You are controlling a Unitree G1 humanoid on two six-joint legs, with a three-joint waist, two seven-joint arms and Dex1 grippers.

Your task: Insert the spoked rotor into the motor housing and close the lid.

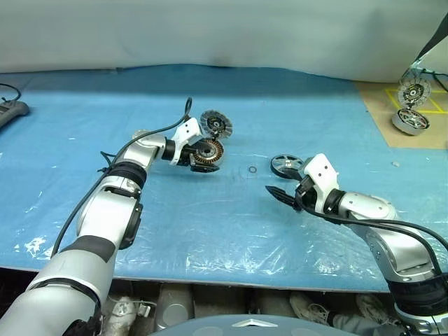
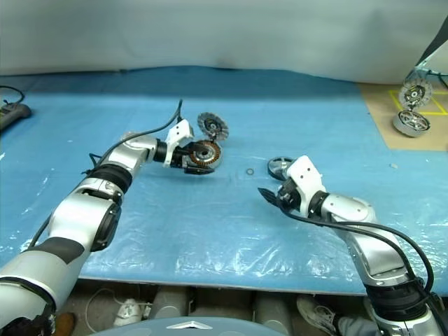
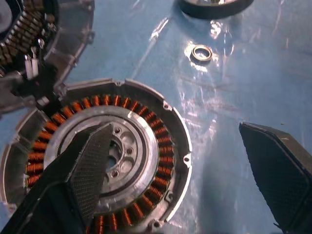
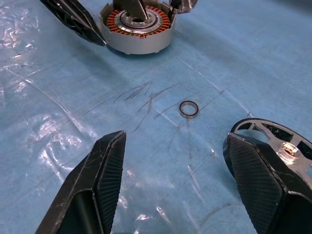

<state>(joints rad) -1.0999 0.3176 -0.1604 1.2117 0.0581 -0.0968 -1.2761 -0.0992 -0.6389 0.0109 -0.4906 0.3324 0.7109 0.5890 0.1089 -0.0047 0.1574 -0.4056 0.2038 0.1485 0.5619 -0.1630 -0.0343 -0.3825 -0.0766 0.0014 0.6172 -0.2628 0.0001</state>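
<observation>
The motor housing (image 1: pixel 208 155) stands on the blue sheet left of centre, copper coils ringing its silver hub (image 3: pixel 122 151). Its lid (image 1: pixel 215 124) stands tilted open at the housing's far side. My left gripper (image 3: pixel 175 129) is open at the housing: one finger (image 3: pixel 90 168) hangs over the hub and the other (image 3: pixel 280 178) is outside the rim. To the right lies the spoked rotor (image 1: pixel 287 166), flat, black-rimmed with silver spokes. My right gripper (image 4: pixel 175 137) is open and empty just in front of the rotor (image 4: pixel 280 144), apart from it.
A small metal ring (image 1: pixel 253 169) lies loose between housing and rotor. On a brown board (image 1: pixel 381 105) at the back right stand two more motor parts (image 1: pixel 411 105). A black device (image 1: pixel 10 110) sits at the far left. The table's front edge (image 1: pixel 210 280) runs close to me.
</observation>
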